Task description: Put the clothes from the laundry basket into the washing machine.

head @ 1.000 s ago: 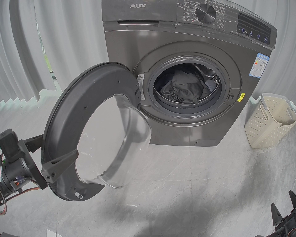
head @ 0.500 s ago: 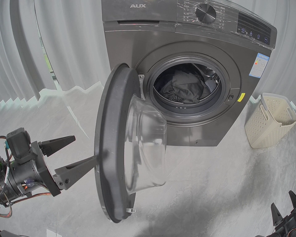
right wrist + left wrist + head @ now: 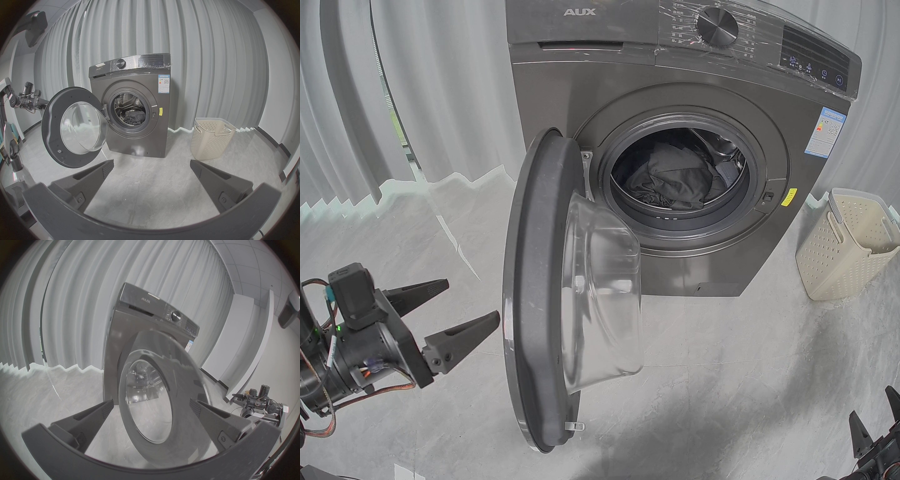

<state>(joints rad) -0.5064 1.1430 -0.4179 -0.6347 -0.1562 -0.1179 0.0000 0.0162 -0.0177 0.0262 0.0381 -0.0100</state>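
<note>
The grey washing machine (image 3: 675, 75) stands ahead with its round door (image 3: 540, 281) swung partway, edge-on to me. Dark clothes (image 3: 669, 175) lie inside the drum. The cream laundry basket (image 3: 850, 244) sits on the floor to the machine's right, and no clothes show in it (image 3: 212, 137). My left gripper (image 3: 472, 303) is open, low at the left, its nearer fingertip just short of the door's outer face (image 3: 156, 396). My right gripper (image 3: 151, 162) is open and holds nothing, low at the right, facing the machine (image 3: 134, 106) from a distance.
Pale curtains (image 3: 394, 94) hang behind and to the left of the machine. Grey marble floor (image 3: 706, 375) lies open in front of the machine and between the door and the basket.
The door has swung from wide open to about halfway shut, pushed by my left gripper. The gripper's finger has since come off the door and edged forward slightly. The right arm has stayed put.
</note>
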